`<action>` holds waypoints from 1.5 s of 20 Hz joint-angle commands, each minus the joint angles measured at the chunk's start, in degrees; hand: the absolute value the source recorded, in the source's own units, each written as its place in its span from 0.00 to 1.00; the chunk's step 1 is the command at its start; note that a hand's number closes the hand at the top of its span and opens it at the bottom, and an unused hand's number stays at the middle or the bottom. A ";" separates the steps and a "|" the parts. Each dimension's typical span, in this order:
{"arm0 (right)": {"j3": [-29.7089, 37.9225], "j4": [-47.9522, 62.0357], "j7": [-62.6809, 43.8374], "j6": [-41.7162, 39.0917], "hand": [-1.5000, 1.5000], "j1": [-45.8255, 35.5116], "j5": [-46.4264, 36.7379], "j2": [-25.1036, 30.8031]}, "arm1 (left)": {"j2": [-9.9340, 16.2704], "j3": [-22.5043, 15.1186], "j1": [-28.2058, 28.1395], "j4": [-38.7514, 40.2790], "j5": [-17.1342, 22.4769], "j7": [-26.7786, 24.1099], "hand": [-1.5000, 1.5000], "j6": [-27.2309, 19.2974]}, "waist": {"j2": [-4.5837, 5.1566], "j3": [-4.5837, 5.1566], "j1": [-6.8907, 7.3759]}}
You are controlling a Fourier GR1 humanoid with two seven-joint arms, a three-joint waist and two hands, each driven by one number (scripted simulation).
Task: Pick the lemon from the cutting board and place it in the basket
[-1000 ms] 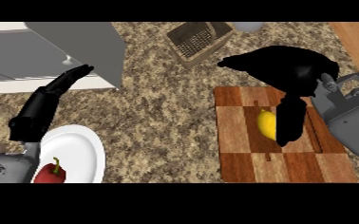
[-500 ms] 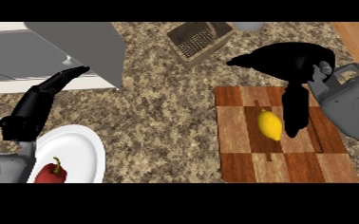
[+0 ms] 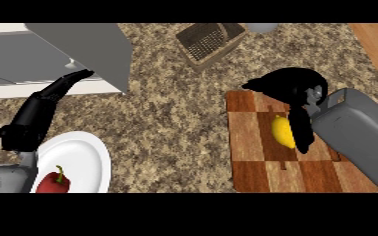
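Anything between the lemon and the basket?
Nothing visible. The lemon lies on the cutting board beside the right hand; the basket sits up and to the left across bare counter. The plate with the red pepper is far left.

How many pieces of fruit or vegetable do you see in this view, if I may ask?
2: the lemon on the cutting board beside the right hand, and a red pepper on the white plate.

The right hand hangs over the cutting board's far edge, fingers pointing left, only the thumb reaching down over the lemon's right side.
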State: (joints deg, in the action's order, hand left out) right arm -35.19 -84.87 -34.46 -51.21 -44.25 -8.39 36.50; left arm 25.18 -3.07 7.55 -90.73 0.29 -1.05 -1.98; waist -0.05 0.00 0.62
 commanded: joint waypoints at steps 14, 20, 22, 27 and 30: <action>2.09 5.91 15.99 3.35 0.00 7.85 -21.42 -3.19 | -3.86 4.23 7.62 7.46 -2.89 -1.28 0.50 2.00 | 0.18 0.01 -0.86; 3.42 7.69 20.67 6.43 0.00 10.08 -28.48 -4.35 | -3.46 5.43 3.44 3.46 -3.18 -2.10 0.50 4.64 | 0.11 0.00 -0.50; 3.06 6.67 23.37 8.80 0.00 13.79 -29.87 -2.32 | -4.04 5.22 4.48 1.30 -2.94 1.93 0.50 4.38 | 0.08 -0.01 -0.71; 5.87 7.30 21.88 7.10 0.00 14.22 -30.71 -6.45 | -5.69 5.08 2.11 -0.14 -3.92 1.09 0.50 4.59 | 0.03 0.00 -0.63; 5.43 11.05 27.09 10.25 0.00 14.70 -33.90 -5.45 | -5.96 5.56 4.92 3.76 -6.08 -0.30 0.50 3.64 | 0.17 -0.01 -0.69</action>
State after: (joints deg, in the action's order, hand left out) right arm -30.63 -76.32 -10.84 -42.81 -30.09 -39.87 30.90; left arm 21.60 4.50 6.79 -89.92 -4.16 -0.99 2.20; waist -0.24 0.10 0.64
